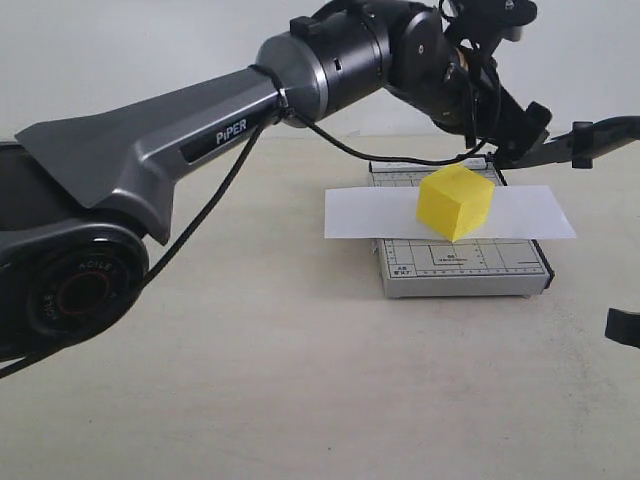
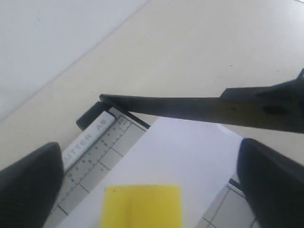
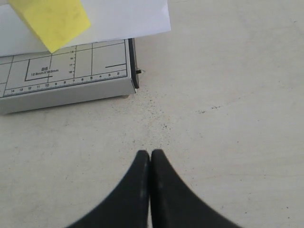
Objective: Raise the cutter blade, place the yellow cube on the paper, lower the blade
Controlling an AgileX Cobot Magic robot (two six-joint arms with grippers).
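The yellow cube (image 1: pixel 455 202) rests on the white paper (image 1: pixel 360 212), which lies across the grey gridded board (image 1: pixel 460 265). The cutter blade (image 1: pixel 585 140) is raised off the board at a shallow angle, handle end up to the right. My left gripper (image 1: pixel 512 128) hovers just behind and above the cube, beside the blade. In the left wrist view it is open (image 2: pixel 148 156), fingers (image 2: pixel 28 190) wide apart, with the cube (image 2: pixel 141 205) and paper (image 2: pixel 190 152) below and the blade (image 2: pixel 190 108) crossing ahead. My right gripper (image 3: pixel 150 154) is shut and empty over the bare table.
The right wrist view shows the board's corner (image 3: pixel 66 80), the cube (image 3: pixel 52 19) and the paper's end (image 3: pixel 123 19) beyond the shut fingers. A dark part of the right arm (image 1: pixel 622 328) shows at the right edge. The left arm (image 1: pixel 200 130) spans the scene's left.
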